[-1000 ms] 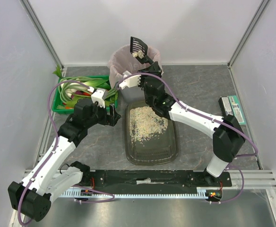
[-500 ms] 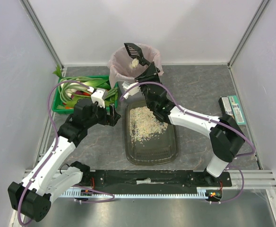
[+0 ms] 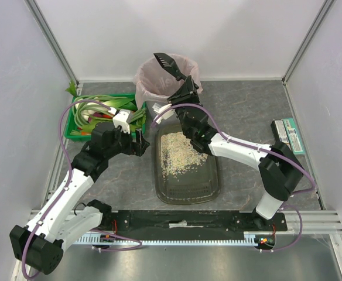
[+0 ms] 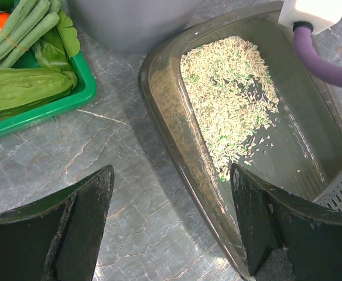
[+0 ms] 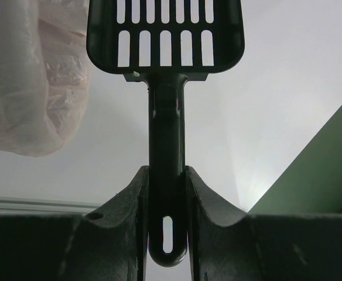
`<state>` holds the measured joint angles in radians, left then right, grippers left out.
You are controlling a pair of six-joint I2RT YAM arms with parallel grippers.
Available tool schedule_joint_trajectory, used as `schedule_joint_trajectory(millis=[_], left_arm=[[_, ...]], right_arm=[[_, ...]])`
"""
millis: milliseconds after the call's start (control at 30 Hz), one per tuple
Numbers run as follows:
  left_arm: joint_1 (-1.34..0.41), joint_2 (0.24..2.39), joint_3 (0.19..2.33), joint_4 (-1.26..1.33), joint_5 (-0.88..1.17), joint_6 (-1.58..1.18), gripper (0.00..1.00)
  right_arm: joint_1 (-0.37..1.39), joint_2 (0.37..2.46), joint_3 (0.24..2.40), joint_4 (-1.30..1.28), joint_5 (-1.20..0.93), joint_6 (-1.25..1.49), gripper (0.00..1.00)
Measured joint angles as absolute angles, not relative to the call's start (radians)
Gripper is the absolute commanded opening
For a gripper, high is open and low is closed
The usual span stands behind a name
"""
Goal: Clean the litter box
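Now that its clump is dumped, the slotted black plastic scoop [image 5: 165, 35] is clamped empty between the closed right fingers [image 5: 137, 199] over the pink-bagged grey bin [image 3: 150, 82]. Nothing is held by the wide-spread left fingers [image 4: 89, 211]; the shallow olive-grey plastic litter box [image 4: 159, 99] just beyond them likely needs resifting.

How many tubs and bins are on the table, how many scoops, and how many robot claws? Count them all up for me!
Tubs and bins: 3 (dark olive-grey plastic litter box, green plastic crate, grey bin with pink bag)
Scoops: 1 (black slotted plastic scoop)
Claws: 2 (left claw, right claw)
Total: 6
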<state>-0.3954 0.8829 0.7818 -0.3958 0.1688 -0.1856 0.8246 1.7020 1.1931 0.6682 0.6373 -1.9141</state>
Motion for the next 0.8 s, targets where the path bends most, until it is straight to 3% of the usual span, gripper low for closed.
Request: schedule_joint_trajectory(millis=[433,800], left_arm=[[-0.395,0.880,0.782,-0.395,0.169,-0.186,0.86],[-0.395,0.879,0.782,-0.396,0.169,-0.186,0.86]], right_arm=[[0.825,1.682,1.086,0.708,0.612,-1.939,0.00],[0.829,1.682,1.132,0.788,0.614,-1.953,0.00]])
